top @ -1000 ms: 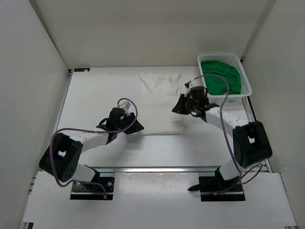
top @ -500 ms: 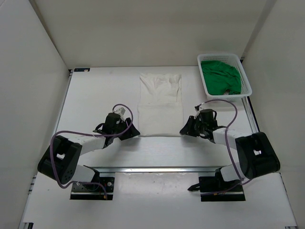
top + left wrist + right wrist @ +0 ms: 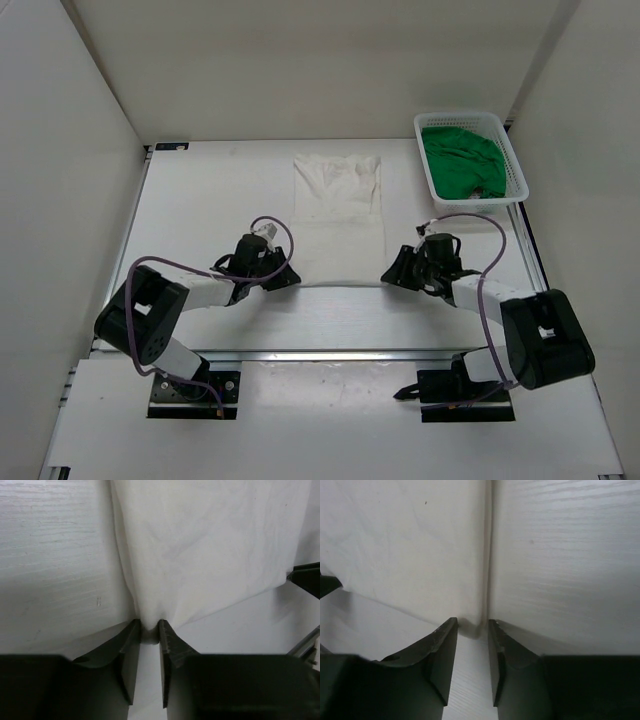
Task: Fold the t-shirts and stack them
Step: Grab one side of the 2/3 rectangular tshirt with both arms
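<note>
White table (image 3: 200, 200), white t-shirt (image 3: 338, 215), mesh basket (image 3: 460, 117)

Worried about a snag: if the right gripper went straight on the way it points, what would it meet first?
The white shirt: its near corner lies just ahead of the right gripper, though depth is unclear.

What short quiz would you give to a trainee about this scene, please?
1. True or false: the green t-shirt lies spread flat on the table.
2. Where on the white t-shirt do the left gripper and the right gripper stand? A: at its far corners. B: at its near corners. C: on its middle.
3. Fill in: the green t-shirt lies in a white ____.
Key: 1 false, it is bunched in the basket. 2 B. 3 basket.
</note>
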`<action>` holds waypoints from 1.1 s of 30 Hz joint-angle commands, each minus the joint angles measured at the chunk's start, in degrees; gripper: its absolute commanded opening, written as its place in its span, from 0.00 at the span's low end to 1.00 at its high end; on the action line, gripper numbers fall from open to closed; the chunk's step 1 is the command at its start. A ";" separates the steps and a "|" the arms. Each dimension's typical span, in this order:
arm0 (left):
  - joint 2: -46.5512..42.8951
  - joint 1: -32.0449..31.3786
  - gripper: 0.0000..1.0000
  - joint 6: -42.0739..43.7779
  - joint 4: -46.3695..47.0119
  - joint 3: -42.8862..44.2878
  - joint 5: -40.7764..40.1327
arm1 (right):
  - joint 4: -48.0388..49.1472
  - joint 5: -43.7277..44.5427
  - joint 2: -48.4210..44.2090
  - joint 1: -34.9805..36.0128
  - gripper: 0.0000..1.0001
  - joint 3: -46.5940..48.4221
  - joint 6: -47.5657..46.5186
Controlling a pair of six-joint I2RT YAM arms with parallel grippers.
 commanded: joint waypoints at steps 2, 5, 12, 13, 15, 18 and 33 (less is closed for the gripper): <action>1.28 -0.53 0.24 0.30 -2.68 -0.25 -1.97 | 1.35 -2.70 4.89 2.37 0.24 1.48 -0.89; 1.02 -1.32 0.11 1.09 -4.35 0.54 -3.81 | 2.50 -3.77 5.77 2.98 0.00 1.13 -0.27; -9.32 -5.80 0.00 1.01 -11.10 -3.75 -5.91 | -5.21 1.85 -7.46 7.36 0.00 -4.13 1.93; -11.35 -6.16 0.00 0.66 -12.08 -6.46 -6.10 | -6.36 2.64 -11.33 8.42 0.00 -5.02 2.37; -20.91 -8.61 0.00 -0.39 -17.43 -10.77 -6.62 | -12.06 6.24 -17.65 14.64 0.00 -8.87 5.70; -32.79 -13.35 0.00 -2.67 -28.65 -16.84 -11.35 | -18.65 8.80 -28.98 22.55 0.00 -13.10 12.71; -29.96 3.92 0.00 4.96 -32.77 12.56 -4.34 | -21.85 -3.23 -17.01 3.53 0.00 14.82 -2.11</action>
